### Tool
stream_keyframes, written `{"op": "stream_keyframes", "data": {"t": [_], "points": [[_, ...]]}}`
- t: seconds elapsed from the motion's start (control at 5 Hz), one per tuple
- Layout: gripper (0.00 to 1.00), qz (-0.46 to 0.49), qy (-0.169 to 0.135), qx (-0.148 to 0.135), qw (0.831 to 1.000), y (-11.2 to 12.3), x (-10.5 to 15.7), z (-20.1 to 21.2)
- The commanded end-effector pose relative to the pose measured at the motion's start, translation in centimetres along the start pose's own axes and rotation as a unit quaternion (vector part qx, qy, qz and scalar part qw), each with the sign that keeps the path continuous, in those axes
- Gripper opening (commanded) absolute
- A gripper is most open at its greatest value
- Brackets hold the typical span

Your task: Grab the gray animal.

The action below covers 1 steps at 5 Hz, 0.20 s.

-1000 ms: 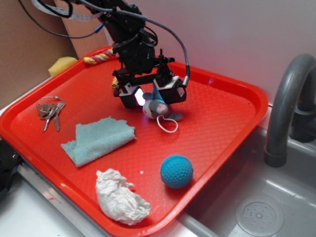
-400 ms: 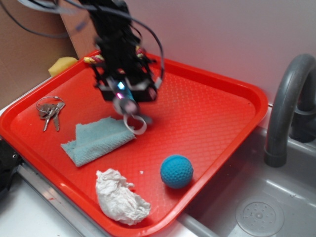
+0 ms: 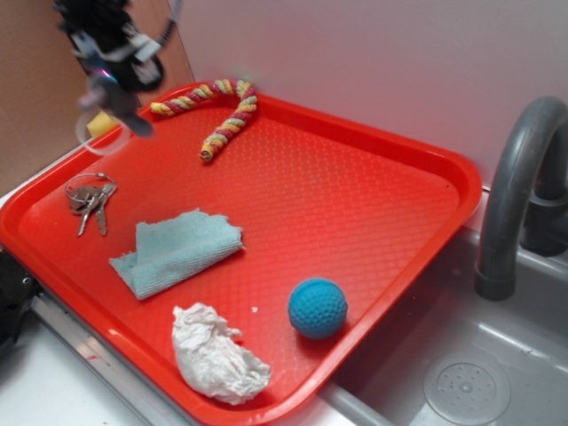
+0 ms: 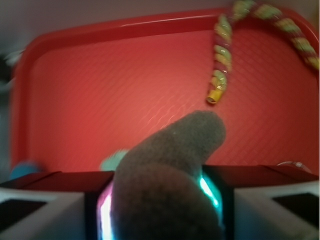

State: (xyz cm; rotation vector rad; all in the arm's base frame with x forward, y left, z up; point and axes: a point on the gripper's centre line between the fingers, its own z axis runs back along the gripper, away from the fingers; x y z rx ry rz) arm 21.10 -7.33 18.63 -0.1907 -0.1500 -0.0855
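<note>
Gripper (image 3: 106, 75): blurred, high at the far left above the tray's corner, clenched on the gray animal; in the wrist view the plush fills the gap between the two pads.
Gray animal (image 4: 165, 180): held off the tray in the gripper; dark fuzzy body, one rounded end poking forward past the pads. In the exterior view it is a blur under the gripper with its white cord loop (image 3: 89, 133) hanging.
Tray (image 3: 355, 195): red, textured, on a counter beside a sink.
Rope toy (image 3: 222, 111): striped, curved, at the tray's far edge.
Keys (image 3: 89, 200): at the left side of the tray.
Cloth (image 3: 177, 248): pale teal, crumpled, right of the keys.
Paper wad (image 3: 216, 355): white, at the near edge.
Blue ball (image 3: 317, 308): right of the wad, near the tray's near-right rim.
Sink (image 3: 461, 382): gray, near right, with a drain.
Faucet (image 3: 515, 186): gray, arched, at the right.
Wall (image 3: 373, 53): pale, plain, behind the tray.
Cardboard (image 3: 35, 115): brown, at the far left.
</note>
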Motion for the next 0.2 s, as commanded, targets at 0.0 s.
{"op": "stream_keyframes", "data": {"t": [0.0], "points": [[0.0, 0.031, -0.06, -0.011, 0.998, 0.04, 0.45, 6.27]]}}
